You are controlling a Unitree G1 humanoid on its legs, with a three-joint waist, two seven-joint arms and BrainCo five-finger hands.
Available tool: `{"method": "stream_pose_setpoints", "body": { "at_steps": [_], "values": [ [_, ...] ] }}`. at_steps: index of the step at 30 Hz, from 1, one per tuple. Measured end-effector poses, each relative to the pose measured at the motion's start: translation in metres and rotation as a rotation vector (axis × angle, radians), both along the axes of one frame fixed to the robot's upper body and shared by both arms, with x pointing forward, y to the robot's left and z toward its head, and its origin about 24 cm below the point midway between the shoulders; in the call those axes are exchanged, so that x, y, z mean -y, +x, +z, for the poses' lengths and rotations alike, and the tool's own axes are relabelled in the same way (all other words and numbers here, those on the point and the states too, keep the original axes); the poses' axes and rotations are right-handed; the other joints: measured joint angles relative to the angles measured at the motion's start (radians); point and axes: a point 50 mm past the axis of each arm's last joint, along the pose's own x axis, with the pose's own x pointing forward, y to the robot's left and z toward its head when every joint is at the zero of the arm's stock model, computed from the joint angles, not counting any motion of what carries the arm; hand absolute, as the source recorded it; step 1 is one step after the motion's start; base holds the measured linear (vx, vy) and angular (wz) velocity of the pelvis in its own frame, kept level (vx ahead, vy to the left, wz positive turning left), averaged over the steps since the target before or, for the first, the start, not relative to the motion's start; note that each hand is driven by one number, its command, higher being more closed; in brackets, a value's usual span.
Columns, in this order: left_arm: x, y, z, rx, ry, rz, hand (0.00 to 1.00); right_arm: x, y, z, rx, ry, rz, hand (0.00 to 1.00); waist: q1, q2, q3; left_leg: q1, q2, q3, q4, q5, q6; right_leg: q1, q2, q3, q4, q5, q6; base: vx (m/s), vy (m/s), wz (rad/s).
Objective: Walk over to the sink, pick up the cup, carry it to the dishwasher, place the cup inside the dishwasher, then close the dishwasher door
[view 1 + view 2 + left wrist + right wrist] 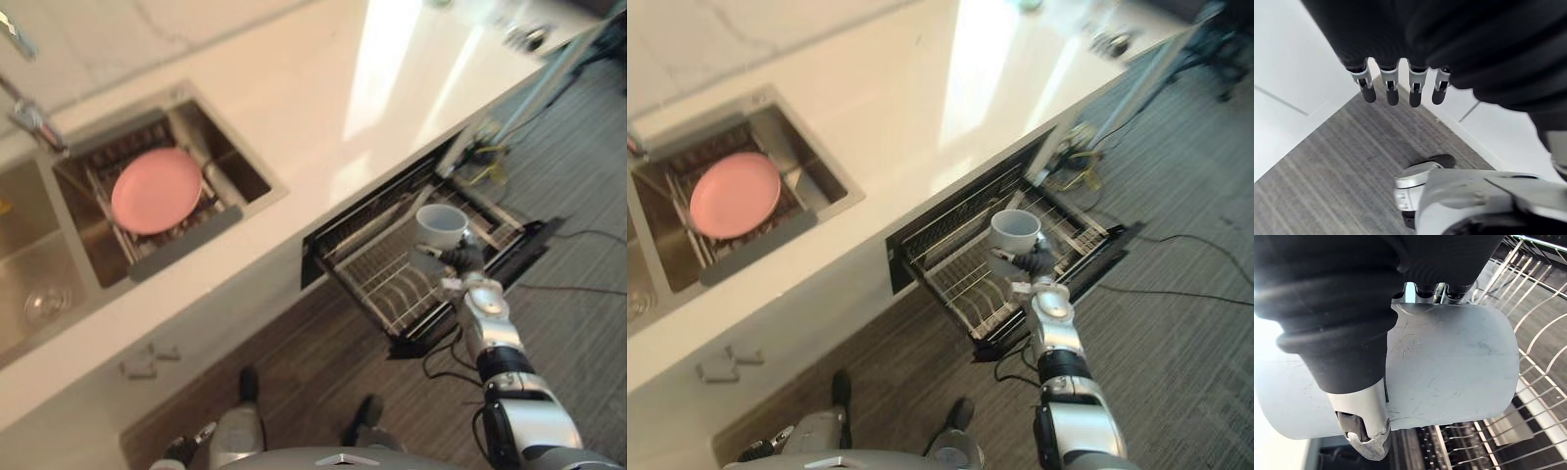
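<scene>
Right hand (462, 260) grips a pale cup (442, 225) above the pulled-out dishwasher rack (377, 286); left hand (1391, 89) hangs, fingers relaxed.

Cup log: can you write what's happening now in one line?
stage: place cup | cup: upright, gripped by right hand, above open dishwasher rack | left hand: open, idle | pink plate: in sink

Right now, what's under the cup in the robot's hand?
The dishwasher's pulled-out wire rack lies under the cup, which the right hand grips. The cup and hand cover the spot directly beneath, so whether it touches the rack is unclear.
</scene>
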Motion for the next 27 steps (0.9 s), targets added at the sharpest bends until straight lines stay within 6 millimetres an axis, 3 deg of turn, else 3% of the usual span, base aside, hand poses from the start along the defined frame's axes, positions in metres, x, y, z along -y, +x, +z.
{"method": "stream_pose_setpoints", "body": {
  "at_steps": [3, 10, 14, 17, 20, 23, 27],
  "values": [
    [0.001, -0.004, -0.001, 0.009, 0.008, 0.061, 0.0, 0.006, 0.006, 0.012, 0.029, -0.02, -0.028, 1.0, 0.019, 0.001, 0.051, -0.037, -0.011, -0.018, 0.0, 0.015, 0.007, -0.032, -0.014, -0.007, 0.023, -0.002, -0.002, -0.02, 0.04, 0.24],
    [0.001, -0.003, -0.001, -0.011, 0.005, 0.058, 0.0, 0.034, 0.021, 0.06, 0.041, -0.22, -0.044, 1.0, 0.016, 0.053, 0.161, -0.118, -0.037, -0.058, -0.006, 0.044, 0.02, -0.134, -0.074, -0.021, 0.158, -0.053, -0.005, -0.08, 0.06, 0.2],
    [0.004, -0.003, -0.002, -0.012, -0.024, 0.041, 0.0, 0.037, 0.02, 0.054, -0.035, -0.263, -0.034, 1.0, 0.016, 0.085, 0.18, -0.136, -0.048, -0.072, -0.006, 0.056, 0.025, -0.171, -0.099, -0.012, 0.227, -0.086, -0.001, -0.07, 0.023, 0.12],
    [0.01, -0.003, -0.003, -0.024, -0.043, -0.046, 0.0, 0.053, 0.014, 0.047, -0.124, -0.268, -0.074, 1.0, 0.019, 0.115, 0.194, -0.159, -0.06, -0.086, -0.006, 0.064, 0.029, -0.218, -0.136, -0.003, 0.309, -0.126, 0.003, -0.04, -0.011, 0.18],
    [0.013, 0.001, -0.004, -0.008, -0.031, -0.069, 0.0, 0.057, 0.015, 0.051, -0.142, -0.289, -0.079, 1.0, 0.02, 0.138, 0.202, -0.177, -0.073, -0.088, -0.006, 0.072, 0.033, -0.258, -0.165, 0.008, 0.369, -0.152, 0.004, -0.03, -0.018, 0.1],
    [0.014, 0.017, -0.001, 0.046, -0.016, -0.088, 0.0, 0.056, 0.017, 0.053, -0.151, -0.285, -0.081, 1.0, 0.017, 0.155, 0.203, -0.186, -0.085, -0.102, -0.006, 0.077, 0.035, -0.281, -0.187, 0.021, 0.423, -0.178, 0.015, -0.04, -0.021, 0.15],
    [0.016, 0.024, 0.0, 0.07, -0.01, -0.1, 0.0, 0.055, 0.02, 0.055, -0.164, -0.279, -0.085, 1.0, 0.018, 0.156, 0.203, -0.199, -0.089, -0.115, -0.006, 0.085, 0.032, -0.305, -0.199, 0.032, 0.468, -0.208, 0.013, -0.04, -0.036, 0.15]
  ]
}}
